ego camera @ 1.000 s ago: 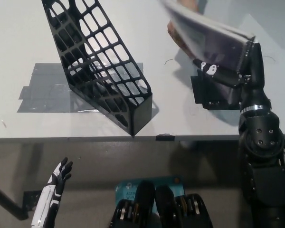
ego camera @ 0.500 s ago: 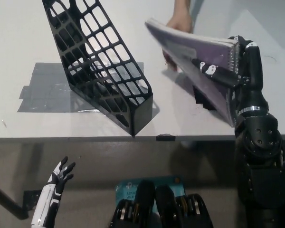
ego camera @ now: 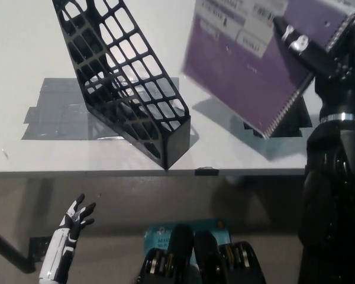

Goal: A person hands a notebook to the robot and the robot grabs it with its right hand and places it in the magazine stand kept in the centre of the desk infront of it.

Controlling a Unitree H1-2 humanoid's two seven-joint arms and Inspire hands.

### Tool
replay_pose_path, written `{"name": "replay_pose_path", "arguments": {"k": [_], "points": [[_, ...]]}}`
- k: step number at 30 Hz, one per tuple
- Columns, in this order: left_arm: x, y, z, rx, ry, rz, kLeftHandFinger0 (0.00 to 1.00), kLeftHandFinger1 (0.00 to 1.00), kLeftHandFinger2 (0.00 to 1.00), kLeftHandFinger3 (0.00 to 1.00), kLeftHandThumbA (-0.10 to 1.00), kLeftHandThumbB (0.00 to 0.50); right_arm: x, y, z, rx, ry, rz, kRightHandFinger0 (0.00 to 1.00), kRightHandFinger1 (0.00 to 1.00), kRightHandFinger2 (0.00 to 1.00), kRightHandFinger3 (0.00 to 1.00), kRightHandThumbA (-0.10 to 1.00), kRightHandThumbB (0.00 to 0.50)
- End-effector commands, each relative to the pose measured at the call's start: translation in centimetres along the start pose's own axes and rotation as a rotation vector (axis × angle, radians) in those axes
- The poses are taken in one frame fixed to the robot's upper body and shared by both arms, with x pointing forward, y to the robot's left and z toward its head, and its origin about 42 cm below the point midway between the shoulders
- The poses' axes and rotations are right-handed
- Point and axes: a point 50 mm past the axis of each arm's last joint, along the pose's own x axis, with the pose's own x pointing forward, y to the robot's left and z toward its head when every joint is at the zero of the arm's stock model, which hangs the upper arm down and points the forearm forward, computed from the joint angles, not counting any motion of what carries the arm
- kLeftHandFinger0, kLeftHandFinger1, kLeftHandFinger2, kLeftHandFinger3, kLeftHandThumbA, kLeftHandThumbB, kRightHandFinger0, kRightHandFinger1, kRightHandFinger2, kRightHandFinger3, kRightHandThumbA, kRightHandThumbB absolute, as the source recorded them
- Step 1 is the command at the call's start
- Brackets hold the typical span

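- The black right hand [ego camera: 319, 44] is clamped on the purple spiral notebook [ego camera: 254, 77], fingers over its upper right cover near the spiral edge.
- The notebook hangs lifted and tilted above the surface [ego camera: 236, 151], spreading out to the left of the hand, cover facing the camera.
- No person's hand shows on it, so the handover looks finished; carrying is the step in hand.
- The black magazine stand [ego camera: 127, 83] stands well to the hand's left, leaning, its open top upward.
- Next, I judge, the hand must swing left, turn the notebook edge-on and lower it into the stand's opening.
- The white left hand [ego camera: 76, 220] rests low, below the surface edge, fingers spread and empty.
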Motion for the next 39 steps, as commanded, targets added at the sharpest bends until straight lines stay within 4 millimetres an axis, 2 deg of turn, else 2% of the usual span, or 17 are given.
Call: {"name": "replay_pose_path", "arguments": {"k": [1,7,11,15,16,18,20,31,39], "points": [[0.2,0.7,0.6,0.017,-0.053,-0.004,0.87,0.91,0.88,1.00,1.00,0.500,0.9,2.1,3.7,0.121,-0.089,0.027,0.00,0.00,0.00,0.00,0.87,0.000],[0.2,0.8,0.6,0.016,-0.052,0.001,0.88,0.90,0.88,1.00,1.00,0.500,0.7,2.3,3.9,0.141,-0.089,0.013,0.00,0.00,0.00,0.00,0.87,0.000],[0.2,0.8,0.6,0.014,-0.054,-0.001,0.87,0.90,0.87,1.00,1.00,0.500,0.6,3.0,5.2,0.192,-0.115,0.020,0.00,0.00,0.00,0.00,0.86,0.000],[0.2,0.7,0.6,0.013,-0.053,0.001,0.86,0.89,0.87,1.00,1.00,0.500,0.7,4.2,6.8,0.257,-0.150,0.055,0.00,0.00,0.00,0.00,0.86,0.002],[0.2,0.7,0.6,0.014,-0.053,-0.003,0.86,0.89,0.87,1.00,1.00,0.500,0.7,5.1,7.5,0.290,-0.158,0.058,0.00,0.00,0.00,0.00,0.81,0.001],[0.2,0.7,0.6,0.016,-0.053,-0.004,0.86,0.89,0.87,1.00,1.00,0.500,0.8,5.7,8.0,0.305,-0.163,0.066,0.00,0.00,0.00,0.00,0.79,0.010],[0.2,0.7,0.6,0.019,-0.052,-0.011,0.85,0.89,0.87,1.00,1.00,0.500,0.9,6.5,8.3,0.310,-0.167,0.068,0.00,0.00,0.00,0.00,0.80,0.000],[0.1,0.7,0.5,0.009,-0.048,-0.012,0.86,0.89,0.86,1.00,1.00,0.500,1.0,9.5,8.5,0.396,-0.159,0.087,0.00,0.00,0.00,0.00,0.77,0.000],[0.0,0.6,0.4,0.005,-0.044,-0.016,0.86,0.89,0.88,1.00,1.00,0.500,1.0,11.0,6.3,0.304,-0.133,0.066,0.00,0.00,0.00,0.00,0.80,0.000]]}}
